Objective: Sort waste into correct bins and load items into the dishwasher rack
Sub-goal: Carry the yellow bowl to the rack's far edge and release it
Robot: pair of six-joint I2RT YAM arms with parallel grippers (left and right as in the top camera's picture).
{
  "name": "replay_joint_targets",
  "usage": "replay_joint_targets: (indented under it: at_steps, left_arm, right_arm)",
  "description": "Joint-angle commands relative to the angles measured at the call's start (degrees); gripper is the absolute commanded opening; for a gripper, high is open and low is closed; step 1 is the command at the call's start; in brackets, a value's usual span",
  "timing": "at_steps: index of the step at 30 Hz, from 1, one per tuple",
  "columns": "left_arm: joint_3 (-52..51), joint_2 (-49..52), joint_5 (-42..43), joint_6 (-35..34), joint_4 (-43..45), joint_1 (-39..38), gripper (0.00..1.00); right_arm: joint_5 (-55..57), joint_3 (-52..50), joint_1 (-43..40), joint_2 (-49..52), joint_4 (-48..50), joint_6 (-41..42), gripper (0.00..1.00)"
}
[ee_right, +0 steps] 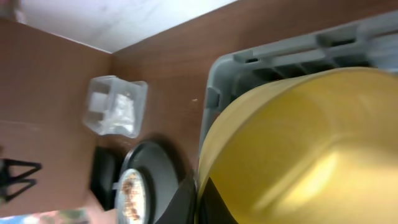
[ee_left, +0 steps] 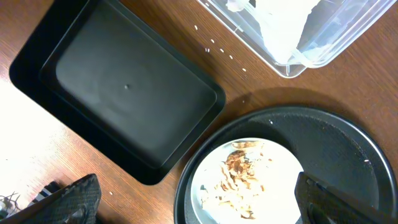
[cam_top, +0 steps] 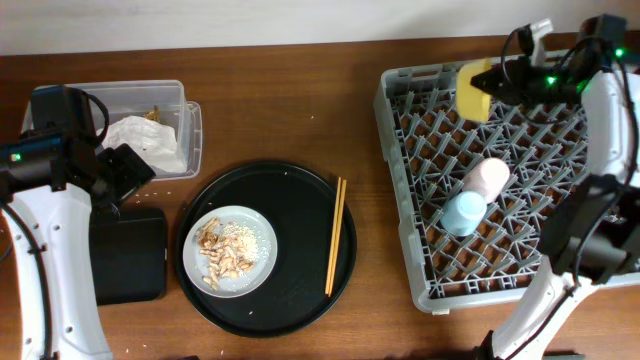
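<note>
- The right gripper [cam_top: 497, 79] is clamped on the rim of the yellow bowl [cam_top: 472, 92], which it holds on edge at the far left corner of the dishwasher rack [cam_top: 402, 195]. Whether the bowl touches the pegs cannot be told.
- In the right wrist view the bowl's yellow inside fills the lower right of the frame, with the rack's grey rim behind it.
- Nearer the middle of the rack, the pink bowl [cam_top: 487, 178] and the light-blue bowl [cam_top: 463, 212] lie touching each other among the pegs.
- The left gripper [cam_top: 128, 168] hangs with its 2 fingers [ee_left: 68, 200] wide apart and nothing between them, above the table [cam_top: 300, 100] between the clear box [cam_top: 192, 130] and the flat black tray [cam_top: 128, 255].
- The clear box holds the white napkin [cam_top: 150, 145] and a bit of gold wrapper [cam_top: 153, 113].
- The flat black tray lies just beside the round black tray [cam_top: 290, 200].
- On the round tray sits the grey plate [cam_top: 262, 232] with the food scraps [cam_top: 222, 255] on it, and to its right the 2 chopsticks [cam_top: 335, 235] lie side by side.
</note>
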Motion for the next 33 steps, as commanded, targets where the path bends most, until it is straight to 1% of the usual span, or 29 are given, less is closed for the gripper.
replay_joint_targets:
  at_steps: [1,6,12,15,18,21,24,28,33]
  left_arm:
    - [-0.1,-0.5,-0.6,-0.7,0.1,0.1,0.99]
    - [-0.1,-0.5,-0.6,-0.7,0.1,0.1,0.99]
    - [0.0,-0.5,-0.6,-0.7,0.1,0.1,0.99]
    - [0.0,-0.5,-0.6,-0.7,0.1,0.1,0.99]
    - [-0.1,-0.5,-0.6,-0.7,0.1,0.1,0.99]
    - [-0.1,-0.5,-0.6,-0.7,0.1,0.1,0.99]
    - [0.0,-0.5,-0.6,-0.7,0.1,0.1,0.99]
    - [0.0,-0.5,-0.6,-0.7,0.1,0.1,0.99]
    - [0.0,-0.5,-0.6,-0.7,0.1,0.1,0.99]
  right_arm:
    - [-6.8,0.2,-0.7,1.3,0.2,-1.3,0.04]
    - [-6.8,0.0,-3.4,2.7,-2.1,-1.5,0.05]
    - [-7.6,-2.6,-7.3,3.3,-3.5,-2.2,0.07]
    - [-10.5,-2.7,-7.5,3.3,-4.8,-5.2,0.07]
    - [-13.7,-2.7,-7.5,3.3,-4.9,-5.2,0.07]
    - [-20.0,-2.7,-7.3,3.3,-4.7,-5.2,0.07]
    - [-17.7,-2.7,-7.3,3.3,-4.8,-5.1,0.07]
    - [-11.0,-3.8,-7.3,3.3,-5.7,-5.1,0.07]
    - [-10.4,-8.1,-8.7,3.3,-4.2,-5.1,0.08]
